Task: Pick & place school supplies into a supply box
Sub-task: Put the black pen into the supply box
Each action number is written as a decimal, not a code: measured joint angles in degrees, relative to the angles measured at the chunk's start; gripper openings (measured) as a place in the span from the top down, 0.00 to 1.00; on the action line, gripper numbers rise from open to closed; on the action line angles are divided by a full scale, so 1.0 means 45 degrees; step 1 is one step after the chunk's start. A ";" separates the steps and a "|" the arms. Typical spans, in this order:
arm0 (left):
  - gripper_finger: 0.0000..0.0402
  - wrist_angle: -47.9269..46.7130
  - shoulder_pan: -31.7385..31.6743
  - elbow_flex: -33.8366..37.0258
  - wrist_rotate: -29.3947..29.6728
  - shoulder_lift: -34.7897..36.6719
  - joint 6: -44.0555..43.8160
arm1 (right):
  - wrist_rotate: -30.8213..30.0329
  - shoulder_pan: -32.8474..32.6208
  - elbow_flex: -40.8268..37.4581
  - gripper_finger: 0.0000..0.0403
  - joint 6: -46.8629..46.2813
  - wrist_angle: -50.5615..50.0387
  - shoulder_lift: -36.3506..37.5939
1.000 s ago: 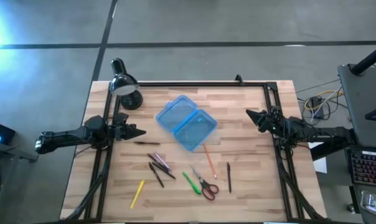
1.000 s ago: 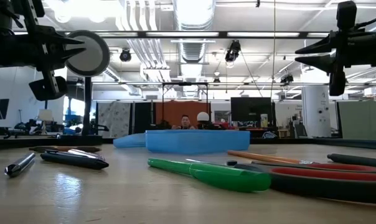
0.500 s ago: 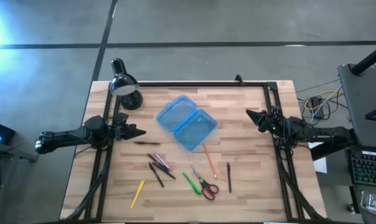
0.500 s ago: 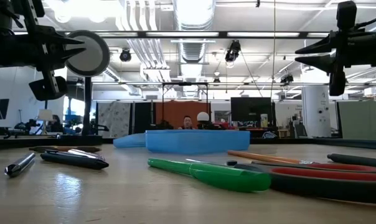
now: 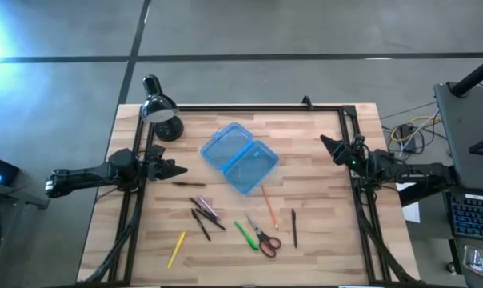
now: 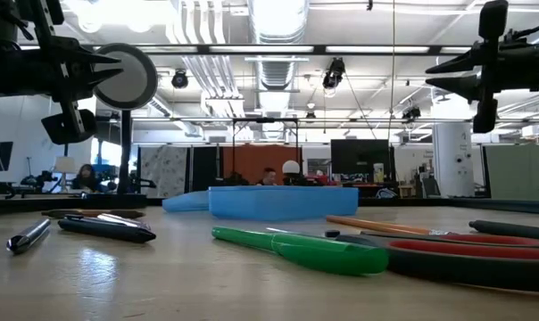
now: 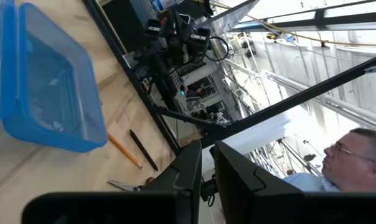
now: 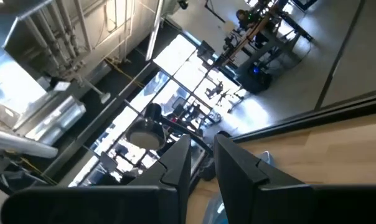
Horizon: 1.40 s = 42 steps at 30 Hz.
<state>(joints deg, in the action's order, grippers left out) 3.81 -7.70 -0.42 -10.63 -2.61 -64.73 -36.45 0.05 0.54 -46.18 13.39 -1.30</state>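
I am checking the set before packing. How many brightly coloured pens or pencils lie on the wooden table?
3: a thin yellow pen farthest left, a green pen beside the red-handled scissors, an orange pencil next to the translucent blue plastic case. None seems hidden.

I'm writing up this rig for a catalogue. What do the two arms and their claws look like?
Both arms are dark, nearly black, built of slim jointed segments. Each ends in a claw of two tapering, pointed black fingers: the left claw and the right claw. From the low view the fingers read as sharp wedges. No markings can be made out. Dark frame rails run beneath each arm.
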 joint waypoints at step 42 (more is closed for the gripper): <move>0.93 -0.0003 -0.0010 0.0001 0.0000 -0.0002 0.0000 | 0.5065 -0.0010 0.2230 0.52 -0.5059 -0.3200 -0.6526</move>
<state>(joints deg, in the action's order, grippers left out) 3.80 -7.75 -0.41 -10.63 -2.62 -64.73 -13.65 0.01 10.57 -68.94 -1.01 -30.67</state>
